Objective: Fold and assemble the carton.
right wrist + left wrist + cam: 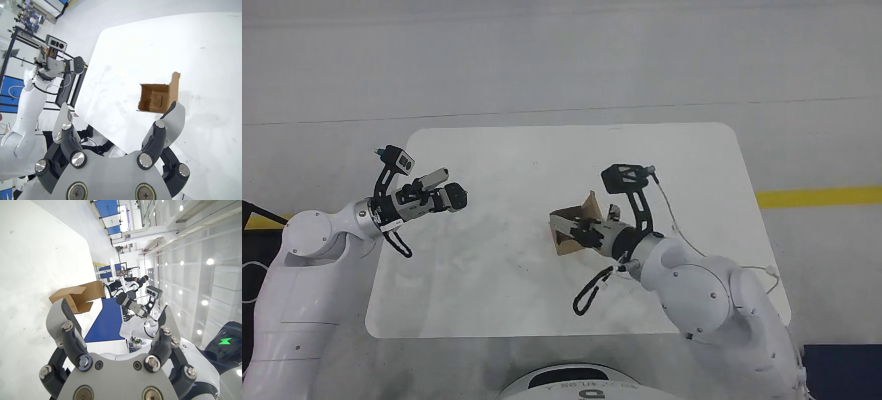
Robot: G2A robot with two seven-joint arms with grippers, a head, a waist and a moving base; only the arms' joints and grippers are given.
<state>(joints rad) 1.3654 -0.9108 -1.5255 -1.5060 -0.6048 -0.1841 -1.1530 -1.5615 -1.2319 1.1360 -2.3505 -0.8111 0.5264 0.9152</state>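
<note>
While both arms hang over the white table [542,160], the brown carton [154,94] stands on that table with its mouth open upward, and every other place is given from the carton. Its 4 walls are squared up, and folded bottom panels show deep inside it. From 1 wall, on the side away from the left arm, 1 tall flap [174,86] rises upright. The other flaps at the mouth are not folded shut, as the left wrist view shows.

The right gripper [121,106] hangs just above and beside the carton, pointing down toward its mouth. Its 2 fingers are spread wide, with nothing between them. In the right wrist view 1 fingertip [174,108] crosses the carton's near corner below the tall flap. Whether it touches the cardboard cannot be told.

The left gripper [115,304] is well apart from the carton, on the side opposite the right arm, over the table close to its edge. It points toward the carton. Its 2 fingers are also spread wide and hold nothing.

Small dark scuffs [195,97] mark the tabletop just beside the carton, past the tall flap. A yellow stripe [820,197] runs along the floor well beyond the carton, off the table on the right arm's side.
</note>
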